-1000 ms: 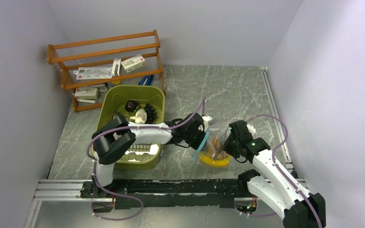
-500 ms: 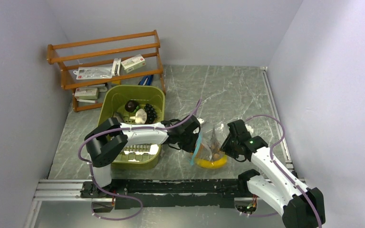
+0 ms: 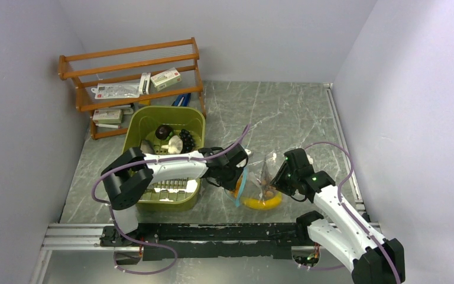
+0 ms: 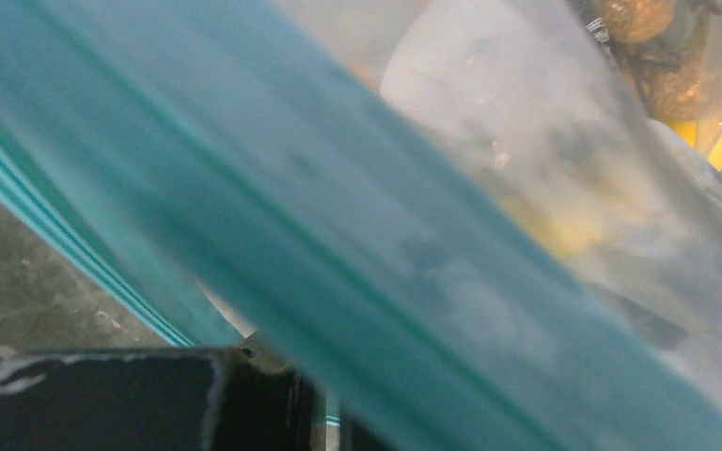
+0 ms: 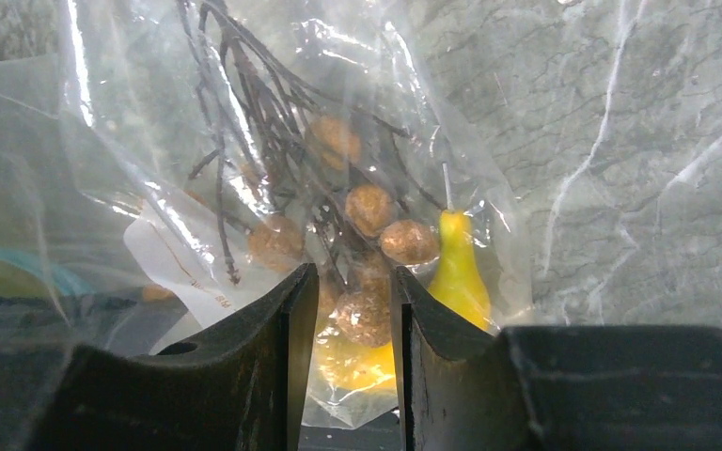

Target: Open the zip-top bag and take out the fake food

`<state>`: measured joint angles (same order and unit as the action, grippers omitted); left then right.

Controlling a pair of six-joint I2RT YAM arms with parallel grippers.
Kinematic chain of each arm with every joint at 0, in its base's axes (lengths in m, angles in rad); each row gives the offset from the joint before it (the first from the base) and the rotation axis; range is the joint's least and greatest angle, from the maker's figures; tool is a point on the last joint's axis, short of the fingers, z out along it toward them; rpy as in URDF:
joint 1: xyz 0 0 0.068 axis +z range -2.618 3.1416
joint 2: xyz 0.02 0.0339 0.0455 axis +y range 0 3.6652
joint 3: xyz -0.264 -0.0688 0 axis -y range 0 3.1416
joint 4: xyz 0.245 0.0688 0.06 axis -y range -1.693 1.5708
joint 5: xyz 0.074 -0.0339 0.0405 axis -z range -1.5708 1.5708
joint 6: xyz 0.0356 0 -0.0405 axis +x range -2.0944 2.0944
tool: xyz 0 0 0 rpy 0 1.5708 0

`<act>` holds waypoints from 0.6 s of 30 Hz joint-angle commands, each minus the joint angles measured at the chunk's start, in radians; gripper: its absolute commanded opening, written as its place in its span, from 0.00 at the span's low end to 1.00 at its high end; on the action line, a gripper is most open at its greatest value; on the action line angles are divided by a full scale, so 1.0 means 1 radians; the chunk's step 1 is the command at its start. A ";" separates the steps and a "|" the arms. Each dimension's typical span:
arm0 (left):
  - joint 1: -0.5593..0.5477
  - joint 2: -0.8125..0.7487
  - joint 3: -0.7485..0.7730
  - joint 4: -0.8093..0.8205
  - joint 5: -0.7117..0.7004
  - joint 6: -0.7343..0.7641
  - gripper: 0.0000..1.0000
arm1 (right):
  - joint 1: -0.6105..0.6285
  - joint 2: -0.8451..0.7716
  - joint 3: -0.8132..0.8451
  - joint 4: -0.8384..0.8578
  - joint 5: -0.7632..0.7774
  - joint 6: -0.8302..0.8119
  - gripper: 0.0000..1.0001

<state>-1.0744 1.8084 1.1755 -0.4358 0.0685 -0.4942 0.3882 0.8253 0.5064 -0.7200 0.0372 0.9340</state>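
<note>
The clear zip-top bag (image 3: 262, 179) stands between my two grippers, near the table's front. My left gripper (image 3: 233, 170) is shut on its teal zip strip (image 3: 240, 188). The strip (image 4: 291, 188) fills the left wrist view, pinched in that gripper (image 4: 331, 423). My right gripper (image 3: 281, 176) is part open at the bag's other side. In the right wrist view the plastic (image 5: 150, 141) runs into the narrow gap of this gripper (image 5: 348, 348). A yellow banana (image 5: 458, 268) and brown balls on dark stems (image 5: 369, 209) are inside the bag.
An olive-green bin (image 3: 135, 125) stands left of the bag, holding a brown piece (image 3: 164, 131), a white mushroom (image 3: 175, 144) and dark grapes (image 3: 187, 138). A wooden rack (image 3: 130, 71) with packets stands at the back left. The arms' black rail (image 3: 224, 232) runs along the front.
My left gripper has drawn the teal zip strip leftward, spreading the bag's mouth. My right gripper has stayed almost in place.
</note>
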 commanded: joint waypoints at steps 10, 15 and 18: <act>-0.006 -0.112 0.091 -0.112 0.045 0.056 0.07 | 0.004 0.007 -0.010 0.049 -0.039 -0.005 0.35; -0.007 -0.134 0.127 -0.192 0.063 0.076 0.07 | 0.004 0.040 -0.008 0.046 -0.033 0.003 0.35; -0.007 -0.145 0.137 -0.244 0.076 0.076 0.07 | 0.004 0.046 -0.006 0.044 -0.029 0.007 0.35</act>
<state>-1.0752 1.6947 1.2789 -0.5812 0.0975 -0.4397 0.3882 0.8661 0.5064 -0.6853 0.0051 0.9340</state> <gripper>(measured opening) 0.114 0.346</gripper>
